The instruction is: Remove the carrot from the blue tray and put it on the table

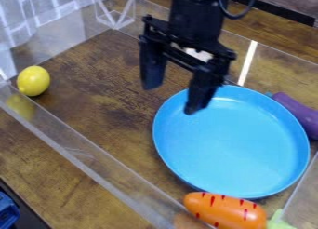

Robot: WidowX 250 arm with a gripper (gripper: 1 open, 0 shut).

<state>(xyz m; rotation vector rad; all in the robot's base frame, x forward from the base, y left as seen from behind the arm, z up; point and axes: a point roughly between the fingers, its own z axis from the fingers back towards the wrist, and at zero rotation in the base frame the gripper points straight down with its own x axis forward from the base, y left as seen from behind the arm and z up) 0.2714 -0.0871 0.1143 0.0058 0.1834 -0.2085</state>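
Observation:
The carrot [224, 210], glossy orange with darker stripes and a light green end, lies at the bottom edge of the view, just outside the near rim of the blue tray [187, 149]. Nothing lies in the tray, a wide round light-blue plate on the dark wooden table [93, 112]. My gripper [174, 95] hangs open over the tray's upper-left rim, pointing down, with nothing between its black fingers [196, 98]. It is well apart from the carrot.
A yellow toy lemon [33, 80] sits at the left by the clear acrylic wall [74, 144]. A purple toy [302, 112] lies past the tray's right rim. Acrylic walls also stand along the back.

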